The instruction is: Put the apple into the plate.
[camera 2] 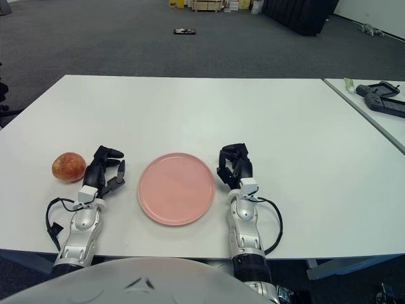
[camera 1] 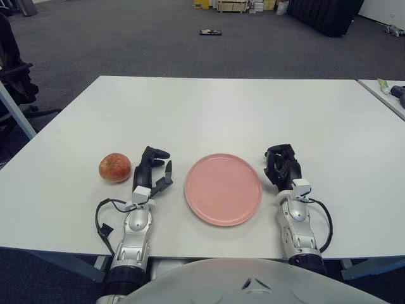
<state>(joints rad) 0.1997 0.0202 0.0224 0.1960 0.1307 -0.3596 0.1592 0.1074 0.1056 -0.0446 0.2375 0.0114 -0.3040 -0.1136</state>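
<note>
A red-yellow apple (camera 1: pixel 114 168) rests on the white table (camera 1: pixel 209 114) at the front left. A round pink plate (camera 1: pixel 223 189) lies empty at the front centre. My left hand (camera 1: pixel 154 170) lies on the table between the apple and the plate, just right of the apple and not touching it, with its fingers relaxed and holding nothing. My right hand (camera 1: pixel 282 166) is held just above the table just right of the plate, fingers loosely curled and holding nothing.
A second table (camera 2: pixel 373 104) stands at the right with a dark device (camera 2: pixel 380 95) and a small green-white object (camera 2: pixel 349 82) on it. A dark chair (camera 1: pixel 12 69) stands off the table's left edge. Boxes and a small object lie on the floor far behind.
</note>
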